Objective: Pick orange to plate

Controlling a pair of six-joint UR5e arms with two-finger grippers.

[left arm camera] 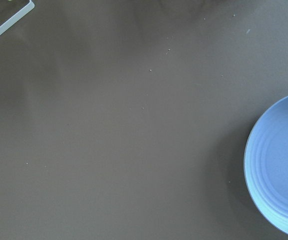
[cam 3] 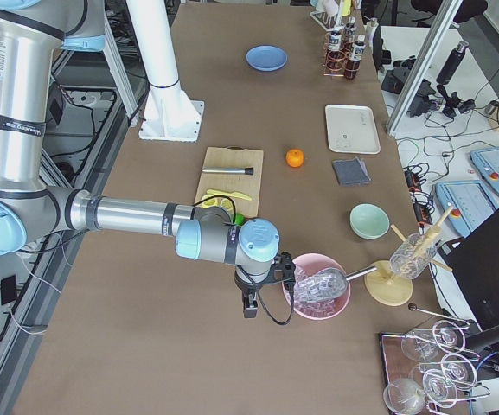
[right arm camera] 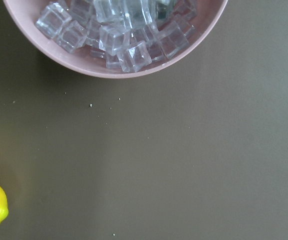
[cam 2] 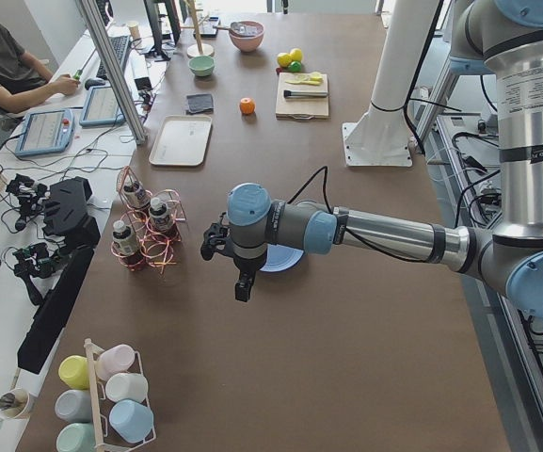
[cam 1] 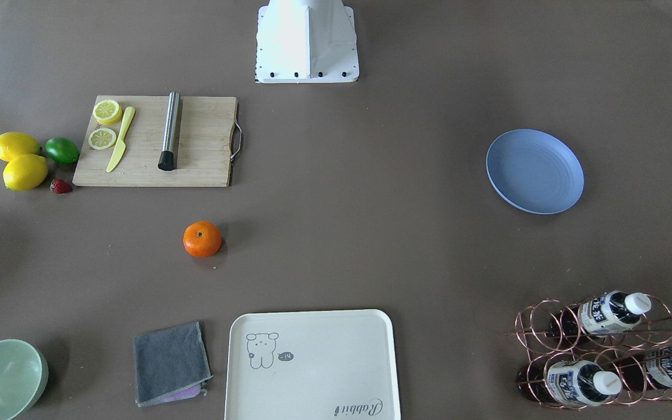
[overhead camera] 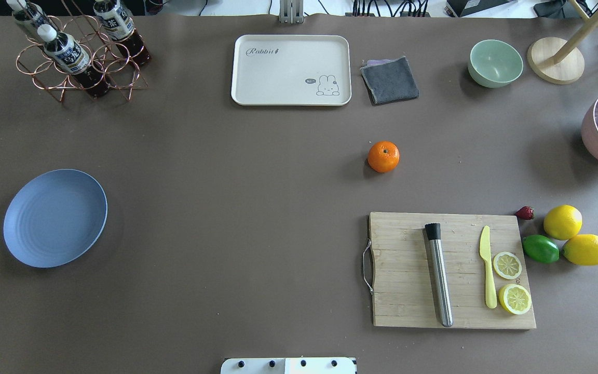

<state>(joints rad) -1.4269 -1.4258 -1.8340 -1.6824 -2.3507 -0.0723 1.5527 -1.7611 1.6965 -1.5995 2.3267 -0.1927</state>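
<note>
The orange (cam 1: 202, 238) (overhead camera: 383, 156) lies alone on the brown table, between the cutting board and the cream tray, with nothing holding it. The blue plate (cam 1: 534, 171) (overhead camera: 55, 217) sits bare at the table's far side from the fruit; its rim shows in the left wrist view (left arm camera: 278, 165). My left gripper (cam 2: 242, 285) hangs above the table beside the plate (cam 2: 285, 261). My right gripper (cam 3: 251, 307) hovers by a pink bowl, far from the orange (cam 3: 294, 157). Both grippers show only in side views, and both are open.
A wooden cutting board (overhead camera: 452, 270) carries a metal rod, a yellow knife and lemon slices. Two lemons (overhead camera: 562, 222), a lime (overhead camera: 540, 249) and a strawberry lie beside it. A cream tray (overhead camera: 291, 70), grey cloth (overhead camera: 390, 79), green bowl (overhead camera: 495, 63), bottle rack (overhead camera: 78, 52) and pink ice bowl (right arm camera: 116, 35) line the edges.
</note>
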